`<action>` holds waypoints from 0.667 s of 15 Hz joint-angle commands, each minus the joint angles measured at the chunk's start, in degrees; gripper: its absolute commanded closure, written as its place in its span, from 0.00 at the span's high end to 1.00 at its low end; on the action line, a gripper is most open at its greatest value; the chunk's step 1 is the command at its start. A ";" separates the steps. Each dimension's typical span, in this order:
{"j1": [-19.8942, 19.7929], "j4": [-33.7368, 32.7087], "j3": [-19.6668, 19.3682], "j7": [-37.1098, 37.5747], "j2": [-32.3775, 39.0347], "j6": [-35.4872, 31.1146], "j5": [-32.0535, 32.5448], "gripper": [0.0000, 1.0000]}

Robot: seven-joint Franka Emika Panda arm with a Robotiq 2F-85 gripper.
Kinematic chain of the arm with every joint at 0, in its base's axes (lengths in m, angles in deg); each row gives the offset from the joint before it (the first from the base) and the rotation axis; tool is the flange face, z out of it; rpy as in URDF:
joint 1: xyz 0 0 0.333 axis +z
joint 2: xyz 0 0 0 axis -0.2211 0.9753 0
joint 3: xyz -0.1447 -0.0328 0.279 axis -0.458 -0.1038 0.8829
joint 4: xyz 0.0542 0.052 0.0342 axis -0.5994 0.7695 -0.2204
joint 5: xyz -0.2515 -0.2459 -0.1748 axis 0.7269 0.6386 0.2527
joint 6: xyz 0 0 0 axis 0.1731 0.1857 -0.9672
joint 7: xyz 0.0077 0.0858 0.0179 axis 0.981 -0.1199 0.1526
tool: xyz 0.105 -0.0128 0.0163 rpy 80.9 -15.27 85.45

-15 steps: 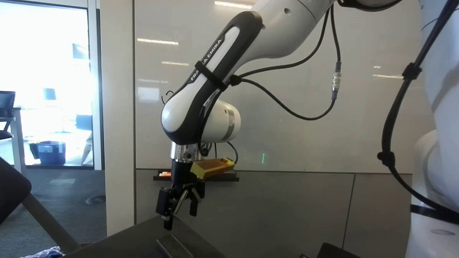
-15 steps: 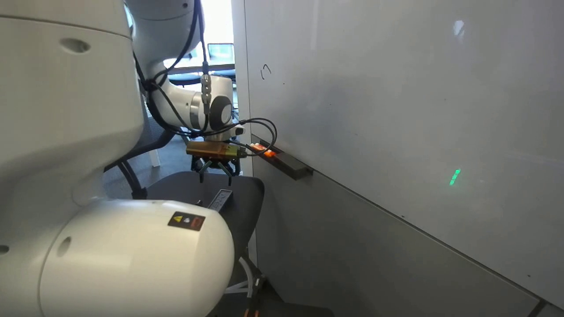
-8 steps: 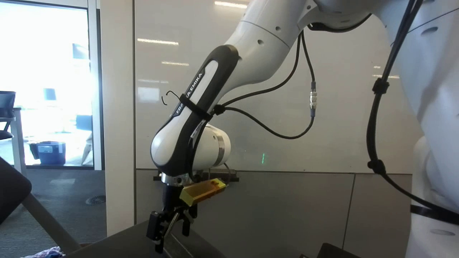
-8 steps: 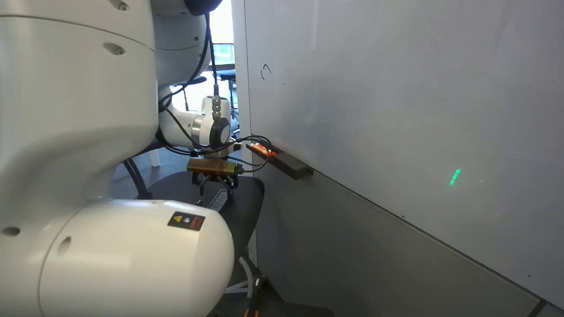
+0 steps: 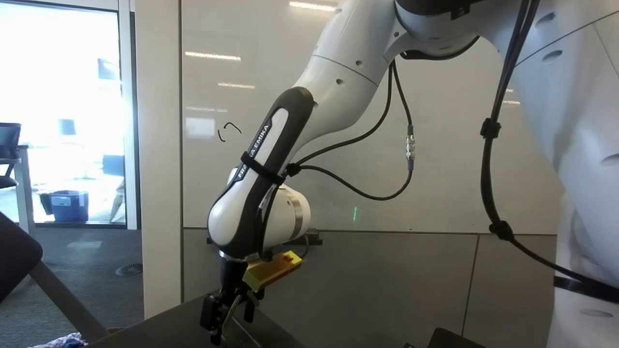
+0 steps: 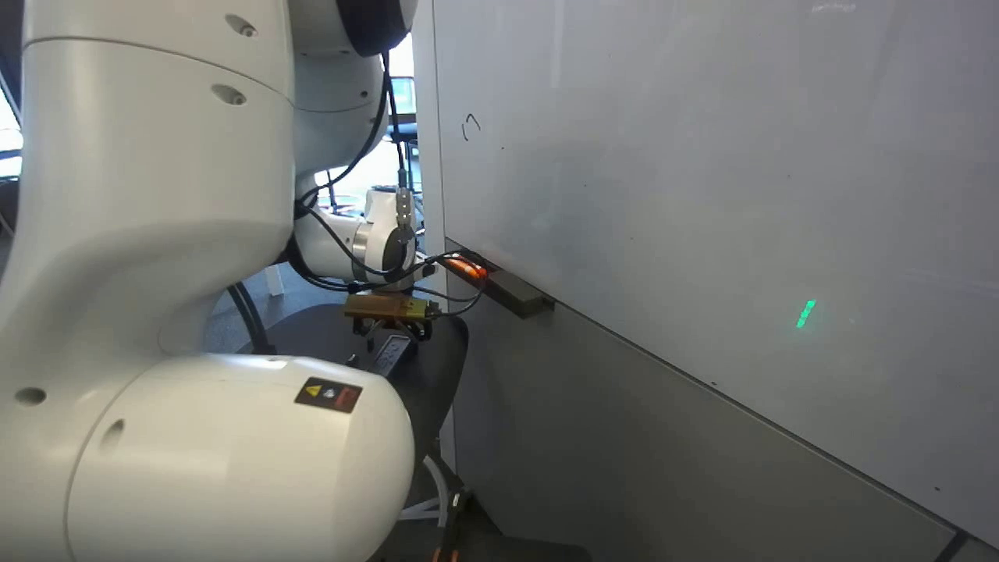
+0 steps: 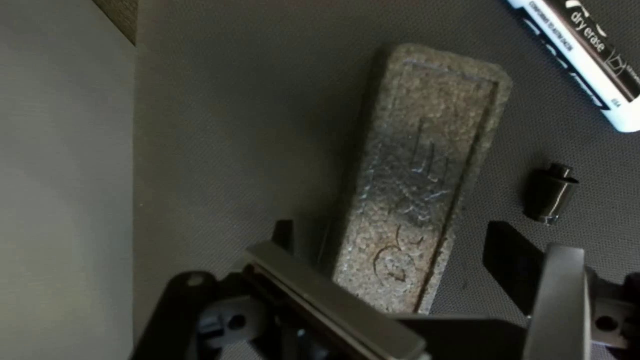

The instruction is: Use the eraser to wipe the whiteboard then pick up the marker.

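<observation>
The dark eraser (image 7: pixel 415 185) lies flat on the dark chair seat (image 7: pixel 210 165), and also shows in both exterior views (image 5: pixel 244 333) (image 6: pixel 392 353). My gripper (image 7: pixel 392 245) is open and empty, pointing down, one finger on each side of the eraser's near end. It shows low over the seat in both exterior views (image 5: pixel 232 326) (image 6: pixel 396 337). The whiteboard (image 6: pixel 663 195) has a short black scribble and a small green mark. White and orange-red marker-like sticks (image 6: pixel 466 268) lie on its tray ledge. A white marker with a black "dry erase" label (image 7: pixel 582 55) lies on the seat.
A small black cylindrical piece (image 7: pixel 550 195) lies on the seat to the eraser's right in the wrist view. The dark tray ledge (image 6: pixel 519 298) juts out from the board's lower edge near the arm. Another chair back (image 5: pixel 17 256) stands at the left.
The arm has come down, bringing the open gripper from above the seat to close over the eraser. In the last half second it shifted only slightly. The eraser has not moved.
</observation>
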 commanded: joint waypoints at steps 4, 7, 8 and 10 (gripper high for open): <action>-0.96 -0.71 0.98 0.75 0.48 -1.69 1.52 0.43; -0.30 1.73 1.58 0.66 -3.51 0.85 2.17 0.31; 0.21 3.02 1.69 0.67 -5.96 2.11 2.92 0.31; 1.10 4.71 2.04 0.75 -10.74 5.72 4.84 0.31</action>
